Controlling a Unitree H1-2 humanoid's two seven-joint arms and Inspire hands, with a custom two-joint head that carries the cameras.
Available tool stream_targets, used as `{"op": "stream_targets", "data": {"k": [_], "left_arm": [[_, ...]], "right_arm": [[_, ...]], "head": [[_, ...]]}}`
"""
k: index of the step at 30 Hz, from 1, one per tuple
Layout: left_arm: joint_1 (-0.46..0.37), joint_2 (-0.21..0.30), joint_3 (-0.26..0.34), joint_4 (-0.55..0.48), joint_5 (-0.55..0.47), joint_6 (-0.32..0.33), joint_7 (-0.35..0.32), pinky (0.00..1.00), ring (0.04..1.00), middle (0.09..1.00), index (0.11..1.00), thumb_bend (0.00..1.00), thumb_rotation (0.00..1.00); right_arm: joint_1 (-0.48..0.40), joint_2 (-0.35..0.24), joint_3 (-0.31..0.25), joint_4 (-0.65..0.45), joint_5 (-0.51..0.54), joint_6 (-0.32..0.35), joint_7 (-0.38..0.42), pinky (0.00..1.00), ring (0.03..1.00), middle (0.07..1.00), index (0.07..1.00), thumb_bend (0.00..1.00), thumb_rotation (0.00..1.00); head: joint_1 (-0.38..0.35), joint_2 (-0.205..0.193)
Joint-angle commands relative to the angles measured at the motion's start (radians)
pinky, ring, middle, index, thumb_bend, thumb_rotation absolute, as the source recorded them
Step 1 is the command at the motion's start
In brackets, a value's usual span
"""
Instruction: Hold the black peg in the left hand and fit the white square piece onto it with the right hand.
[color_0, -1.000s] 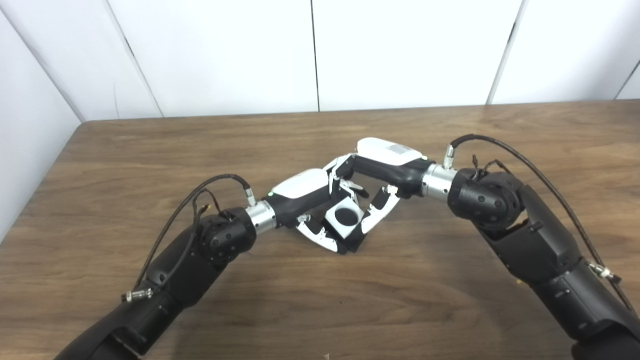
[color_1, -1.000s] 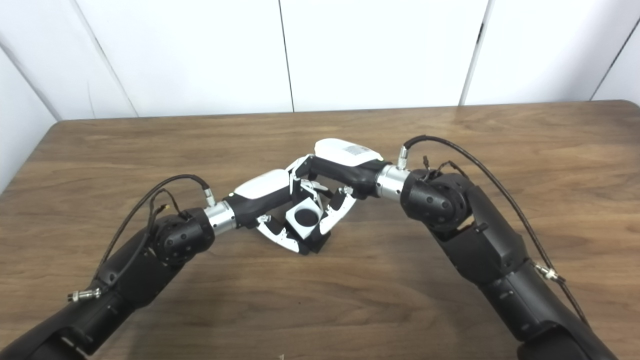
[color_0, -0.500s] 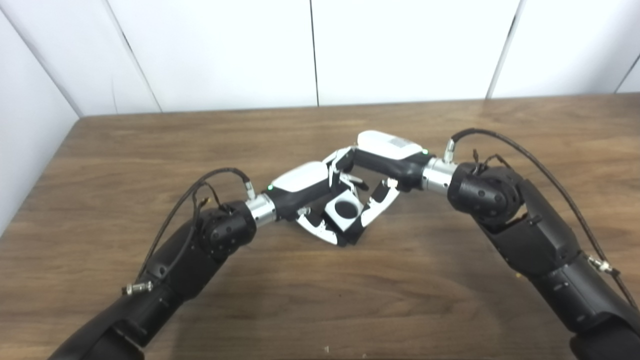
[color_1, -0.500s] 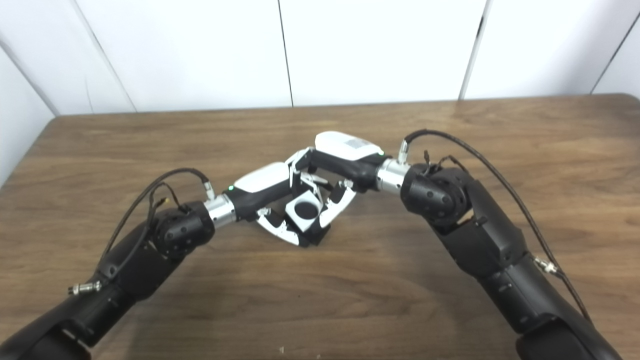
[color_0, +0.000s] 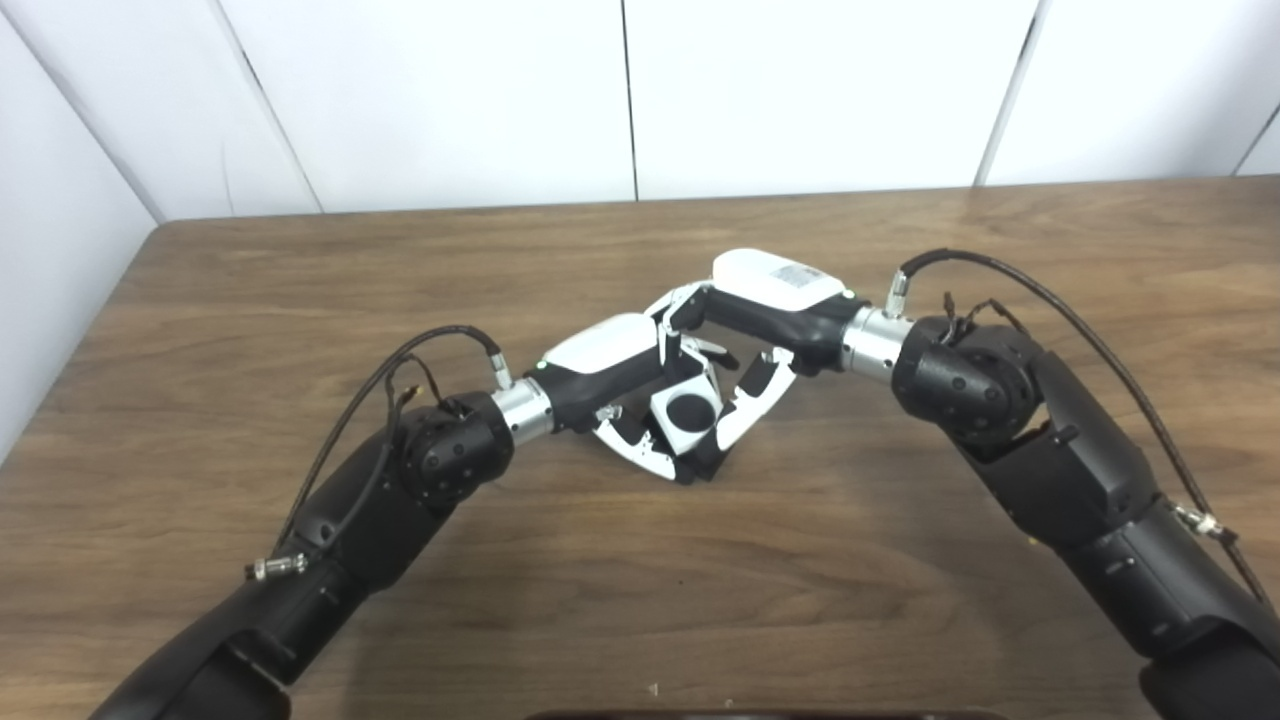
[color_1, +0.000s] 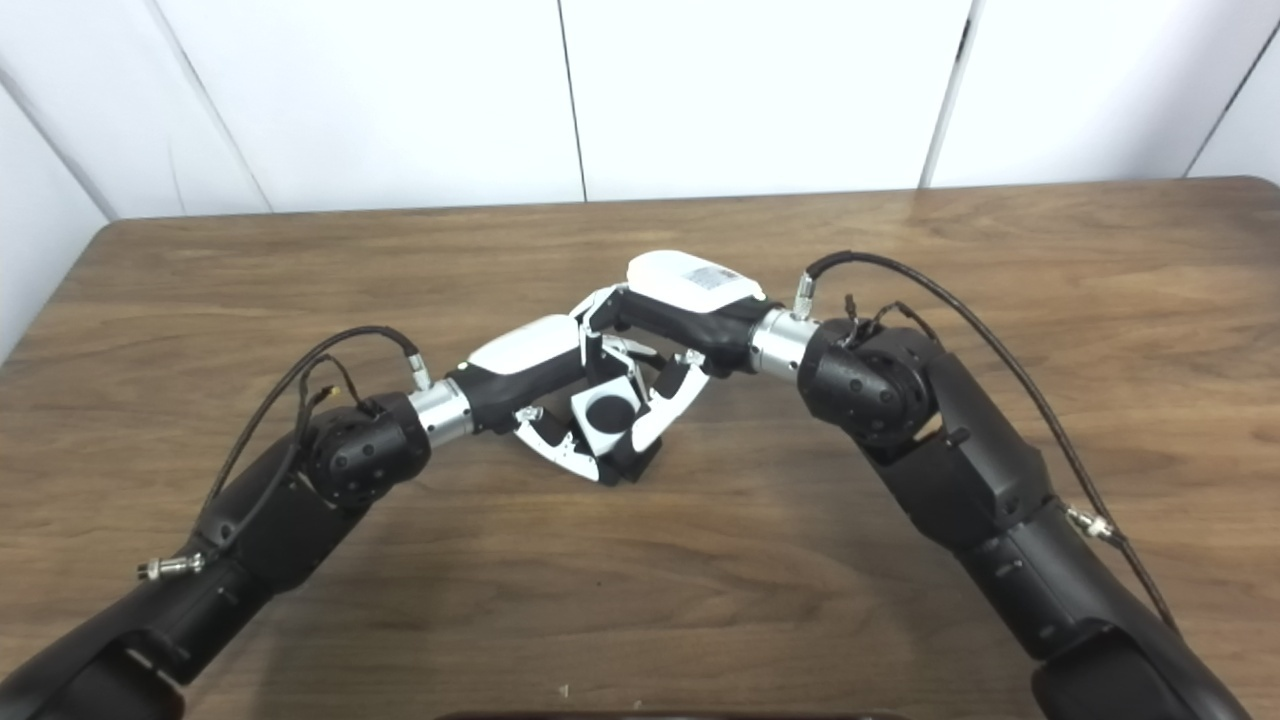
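Both hands met mid-table: the left hand (color_0: 610, 372) gripped the black peg (color_0: 684, 410), the right hand (color_0: 752, 315) pinched the white square piece (color_0: 683, 411) around it, needing straight, even pressure.

Both hands (color_0: 690, 400) grip white square piece (color_0: 683, 412).

Black jointed arms, silver wrist collars, left hand (color_0: 610, 375) and right hand (color_0: 765, 300) with white shells, black-and-white fingers, looping black cables behind each hand

The middle of the wooden table (color_0: 300, 290) is blocked by both hands closed around the white square piece (color_0: 686, 412), while bare tabletop is left on every side.
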Motion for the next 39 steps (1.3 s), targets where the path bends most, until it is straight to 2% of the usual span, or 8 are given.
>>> {"op": "stream_targets", "data": {"k": [1,7,21,25,28,31,35,39], "left_arm": [[0.070,-0.021,-0.094,0.043,0.074,0.100,-0.161,0.81,0.881,0.865,0.488,0.52,0.08],[0.071,-0.019,-0.092,0.041,0.070,0.099,-0.159,0.78,0.872,0.859,0.489,0.52,0.08],[0.069,-0.016,-0.093,0.043,0.070,0.104,-0.162,0.81,0.873,0.863,0.488,0.52,0.08],[0.074,-0.016,-0.090,0.039,0.065,0.114,-0.163,0.81,0.861,0.858,0.488,0.52,0.07],[0.077,-0.016,-0.087,0.047,0.063,0.108,-0.156,0.80,0.865,0.855,0.488,0.52,0.07],[0.075,-0.014,-0.086,0.050,0.063,0.106,-0.155,0.79,0.877,0.860,0.489,0.52,0.07],[0.075,-0.013,-0.084,0.052,0.060,0.106,-0.154,0.82,0.885,0.862,0.489,0.52,0.07],[0.075,-0.012,-0.084,0.049,0.061,0.104,-0.155,0.81,0.886,0.862,0.489,0.52,0.07]], "right_arm": [[-0.023,-0.002,0.014,0.005,-0.029,0.016,0.021,0.70,0.814,0.845,0.749,0.82,0.35],[-0.020,-0.008,0.013,0.002,-0.032,0.027,0.031,0.72,0.821,0.845,0.753,0.83,0.33],[-0.018,-0.008,0.006,0.005,-0.025,0.034,0.035,0.72,0.827,0.853,0.764,0.84,0.33],[-0.007,-0.007,-0.022,0.000,-0.010,0.035,0.006,0.71,0.840,0.881,0.830,0.88,0.32],[-0.001,-0.006,-0.059,-0.016,-0.002,0.063,-0.015,0.71,0.867,0.936,0.937,0.94,0.39],[0.000,-0.010,-0.088,-0.028,0.000,0.082,-0.023,0.74,0.894,0.973,0.995,0.97,0.47],[0.003,-0.017,-0.109,-0.033,-0.003,0.096,-0.023,0.74,0.899,0.984,1.000,1.00,0.52],[0.008,-0.033,-0.119,-0.042,0.009,0.122,-0.001,0.77,0.931,0.999,1.000,1.00,0.52]], "head": [[0.000,0.000],[0.001,0.002],[-0.001,0.001],[-0.003,0.000],[-0.006,-0.002],[-0.006,-0.004],[-0.008,-0.005],[-0.009,-0.003]]}}
